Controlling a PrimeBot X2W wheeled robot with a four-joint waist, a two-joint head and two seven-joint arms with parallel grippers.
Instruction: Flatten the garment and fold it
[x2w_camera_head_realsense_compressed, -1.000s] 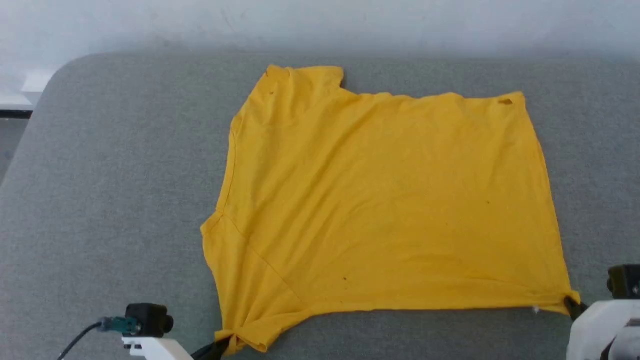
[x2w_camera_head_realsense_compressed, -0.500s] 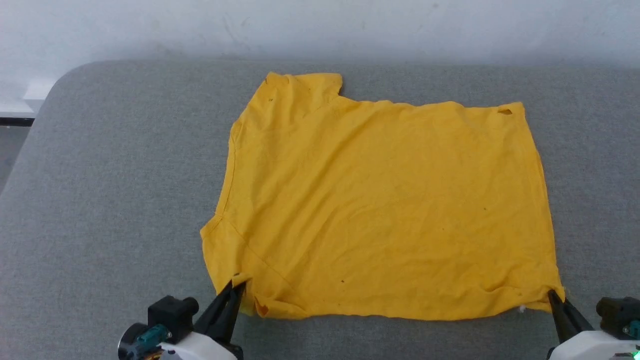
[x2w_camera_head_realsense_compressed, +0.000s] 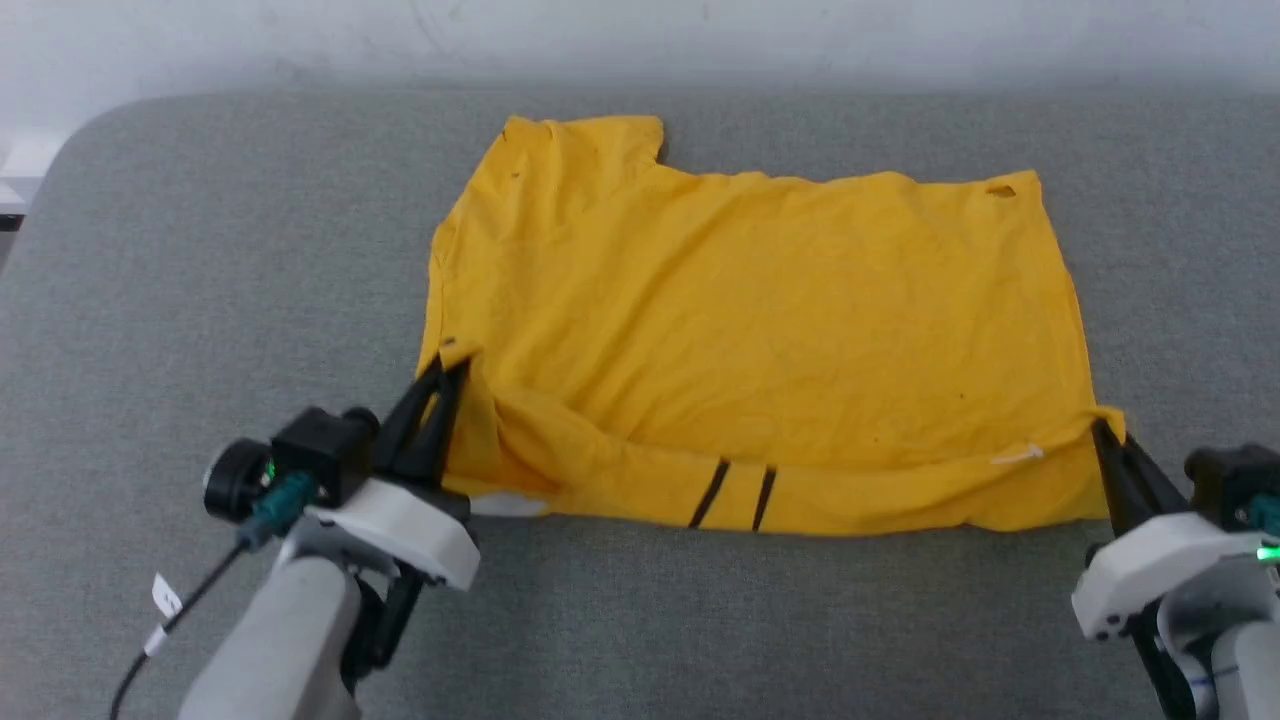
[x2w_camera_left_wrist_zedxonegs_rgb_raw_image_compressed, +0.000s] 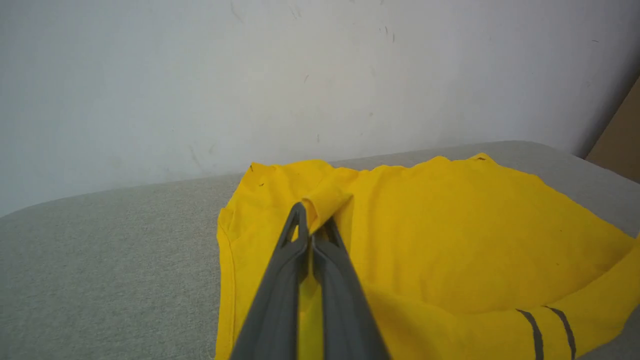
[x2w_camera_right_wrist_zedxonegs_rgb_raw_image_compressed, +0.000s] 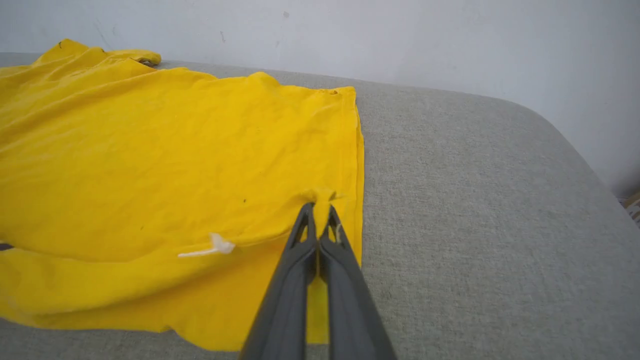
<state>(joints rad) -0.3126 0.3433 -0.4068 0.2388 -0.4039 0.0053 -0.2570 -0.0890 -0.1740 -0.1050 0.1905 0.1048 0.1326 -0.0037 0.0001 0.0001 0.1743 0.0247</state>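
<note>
- Grey padded table (x2w_camera_head_realsense_compressed: 180, 260) carries our garment (x2w_camera_head_realsense_compressed: 760, 300) — soft, light, limp cotton.
- Our left gripper (x2w_camera_head_realsense_compressed: 448, 364) and right gripper (x2w_camera_head_realsense_compressed: 1100, 428) clamp both corners of the garment's turned-over edge — sensible holds.

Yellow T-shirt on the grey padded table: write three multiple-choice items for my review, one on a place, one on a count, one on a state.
1. Where does the left gripper pinch the yellow cotton T-shirt?
A. far right corner
B. near left corner
C. middle of the cloth

2. How many black lines show on the turned-over near strip?
A. one
B. two
C. five

3. What is the right gripper doing?
A. shut on the T-shirt's near right corner
B. open above the cloth
C. resting on bare table

Answers: B, its fingers close on cloth at the near left; B, two slanted lines sit side by side; A, the right wrist view shows closed fingers pinching cloth.
</note>
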